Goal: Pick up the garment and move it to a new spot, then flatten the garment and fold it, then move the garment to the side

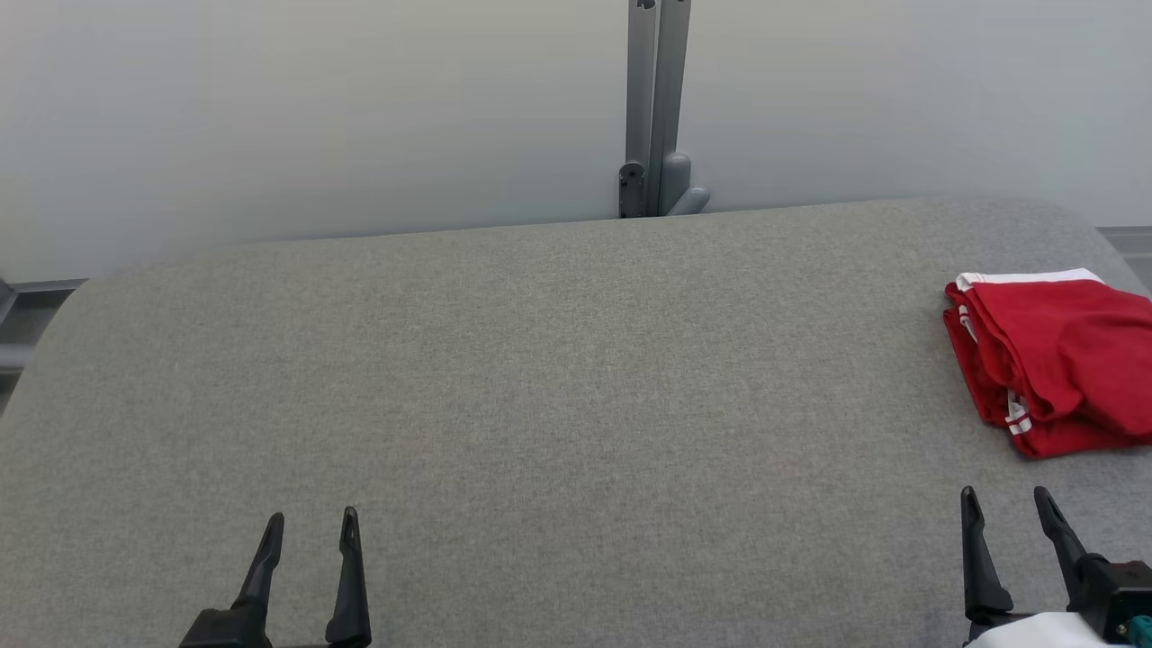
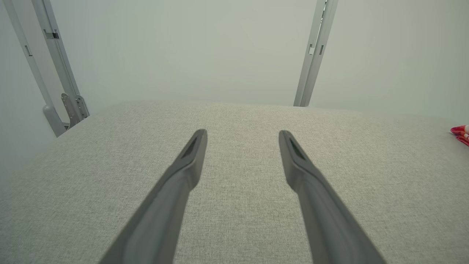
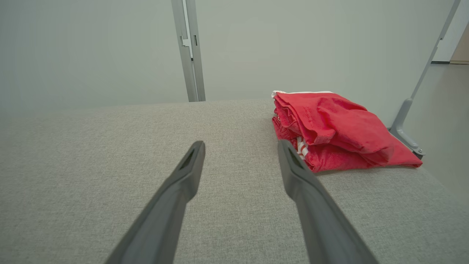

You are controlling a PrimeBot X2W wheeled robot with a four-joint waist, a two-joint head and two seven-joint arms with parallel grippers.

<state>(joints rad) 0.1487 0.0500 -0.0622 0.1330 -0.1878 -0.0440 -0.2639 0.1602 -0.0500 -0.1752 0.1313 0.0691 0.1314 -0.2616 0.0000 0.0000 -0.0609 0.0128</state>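
A folded red fabric garment with white trim [image 1: 1053, 355] lies flat at the grey table's right end.

The left gripper [image 1: 312, 517], at the lower left, has two long, thin black fingers [image 1: 258, 567] with pointy tips, each with a thin slot. The right gripper [image 1: 1005, 493], at the lower right, looks the same, beside a white forearm [image 1: 1044, 632] and a small teal bit [image 1: 1143, 627].

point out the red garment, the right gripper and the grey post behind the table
red garment [image 1: 1066, 355]: head view, middle of its top layer
right gripper [image 1: 1005, 497]: head view, midway between its fingertips
grey post [image 1: 657, 90]: head view, on its upright shaft
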